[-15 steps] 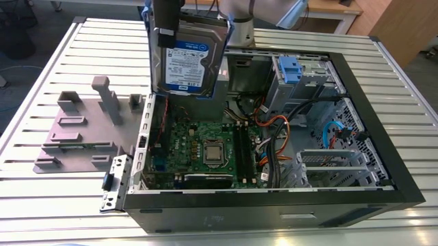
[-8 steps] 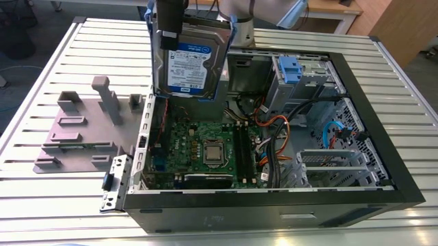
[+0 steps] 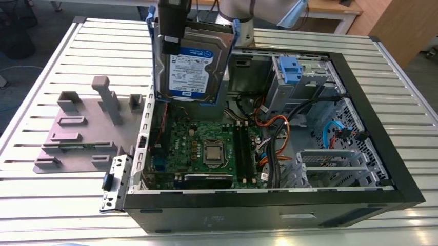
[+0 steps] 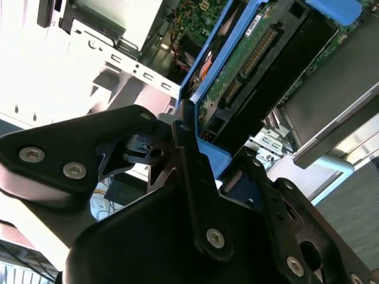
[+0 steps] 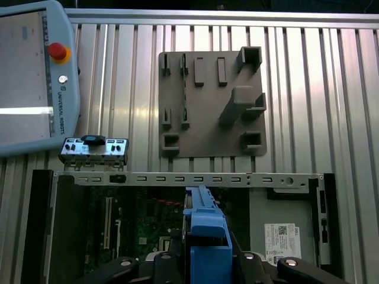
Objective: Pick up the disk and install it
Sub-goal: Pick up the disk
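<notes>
tool (image 3: pixel 175 43) points straight down, clamped on upright disk (image 3: pixel 195 66), wrist raised high.

From my station I see a slatted aluminium table (image 3: pixel 61 205), overhead light glaring off its near edge, grey floor (image 3: pixel 425 72) on the exterior view's right, a light wooden cabinet (image 3: pixel 397 28) and wooden desk (image 3: pixel 329 7) behind, a dark mesh bin (image 3: pixel 17 31) on the exterior view's left.

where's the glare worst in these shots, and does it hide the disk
Second wrist view: the area past the computer case is washed out to white, but the disk is well lit. Exterior view: bright reflections on the nearest slats of the table; the label on the disk is evenly lit. First wrist view: a soft glare patch on the slats beside the teach pendant.
</notes>
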Motion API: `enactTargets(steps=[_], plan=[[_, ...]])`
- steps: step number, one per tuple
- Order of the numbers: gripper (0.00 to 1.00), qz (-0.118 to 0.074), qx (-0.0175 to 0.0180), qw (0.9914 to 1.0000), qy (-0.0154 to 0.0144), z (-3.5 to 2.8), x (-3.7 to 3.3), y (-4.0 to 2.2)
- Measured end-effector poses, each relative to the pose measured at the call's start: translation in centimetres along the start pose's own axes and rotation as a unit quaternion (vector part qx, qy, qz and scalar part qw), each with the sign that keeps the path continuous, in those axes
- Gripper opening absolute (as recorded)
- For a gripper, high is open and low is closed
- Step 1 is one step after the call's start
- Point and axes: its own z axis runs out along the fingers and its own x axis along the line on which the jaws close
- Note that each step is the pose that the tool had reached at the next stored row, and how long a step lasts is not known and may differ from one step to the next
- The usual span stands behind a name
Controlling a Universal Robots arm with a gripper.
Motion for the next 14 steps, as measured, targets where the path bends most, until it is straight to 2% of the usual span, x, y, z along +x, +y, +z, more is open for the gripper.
enactTargets(steps=[14], plan=[[0.37,0.0,-0.0004,1.0,0.0,0.04,1.07,-0.51]])
